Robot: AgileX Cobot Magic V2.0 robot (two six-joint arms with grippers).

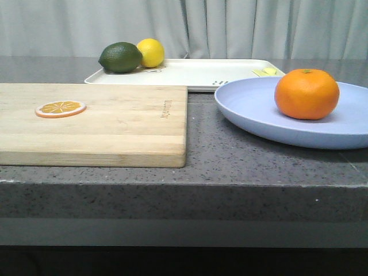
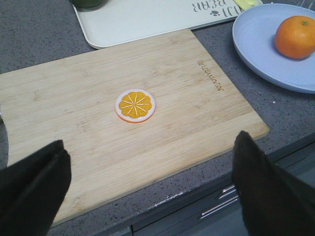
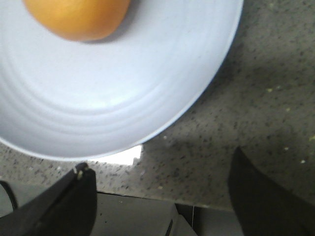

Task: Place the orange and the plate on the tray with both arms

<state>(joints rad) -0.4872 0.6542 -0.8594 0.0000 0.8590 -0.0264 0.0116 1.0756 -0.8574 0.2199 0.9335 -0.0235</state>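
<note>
Grey speckled desk [image 1: 230, 155] before pale curtains. Orange [image 1: 306, 94] resting on plate [image 1: 259, 112] at right, tray [image 1: 190, 73] just behind at far side. Nothing grasped yet: left end effector [image 2: 147, 191] and right end effector [image 3: 157, 196] both spread apart. Next, likely gripping orange and plate rim. Plate's right edge cut off.

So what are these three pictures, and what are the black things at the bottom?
A robot with two arms took them. One camera looks forward over the counter; the other two sit on its wrists. The black shapes are its fingers: left ones over the wooden cutting board, right ones near the plate. Both are open, holding nothing. The orange sits on the plate. Behind is a tray with a lemon and a lime. An orange slice lies on the board.
</note>
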